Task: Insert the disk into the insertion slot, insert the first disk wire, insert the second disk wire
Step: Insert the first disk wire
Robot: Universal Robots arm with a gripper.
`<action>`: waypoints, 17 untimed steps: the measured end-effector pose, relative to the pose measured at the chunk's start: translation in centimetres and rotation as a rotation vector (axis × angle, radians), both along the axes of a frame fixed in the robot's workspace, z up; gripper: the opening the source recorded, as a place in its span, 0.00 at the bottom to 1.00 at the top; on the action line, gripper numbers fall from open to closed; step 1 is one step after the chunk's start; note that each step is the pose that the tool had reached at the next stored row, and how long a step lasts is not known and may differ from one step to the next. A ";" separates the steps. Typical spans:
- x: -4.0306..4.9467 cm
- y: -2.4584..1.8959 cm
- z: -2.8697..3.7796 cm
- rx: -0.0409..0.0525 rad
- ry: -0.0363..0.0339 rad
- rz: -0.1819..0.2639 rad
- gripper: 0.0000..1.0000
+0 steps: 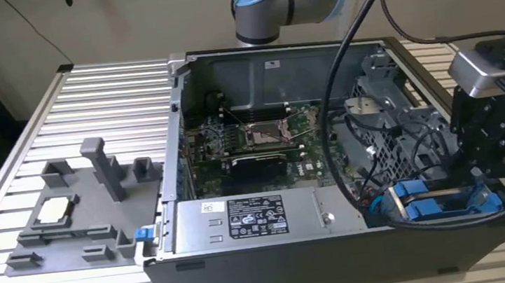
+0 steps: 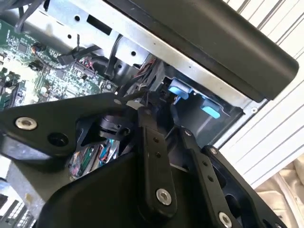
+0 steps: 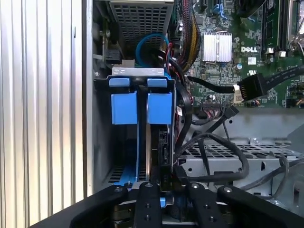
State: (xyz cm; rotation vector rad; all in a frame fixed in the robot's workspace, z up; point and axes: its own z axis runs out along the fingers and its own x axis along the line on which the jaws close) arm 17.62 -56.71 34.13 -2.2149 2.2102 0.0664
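Blue-framed disk (image 3: 163,145), on edge, inside insertion slot (image 3: 102,137)

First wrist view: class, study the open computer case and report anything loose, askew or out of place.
A black cable connector lies free across the motherboard, apparently unplugged, and black cables loop loosely beside the insertion slot. Nothing looks damaged or spilled.

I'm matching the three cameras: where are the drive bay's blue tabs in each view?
Exterior view: blue tabs in the case corner, at the exterior view's lower right.
Second wrist view: blue tabs beneath the case's metal edge.
First wrist view: blue tabs near the ribbed table.
Shared landmark: green motherboard.
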 end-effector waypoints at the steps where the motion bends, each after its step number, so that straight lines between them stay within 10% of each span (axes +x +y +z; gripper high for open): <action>1: 0.00 0.00 0.46 -0.0001 0.0000 0.000 0.27; 12: 0.00 0.00 5.45 -0.0002 0.0000 0.000 0.27; 17: 0.00 0.00 5.77 -0.0002 0.0000 0.000 0.27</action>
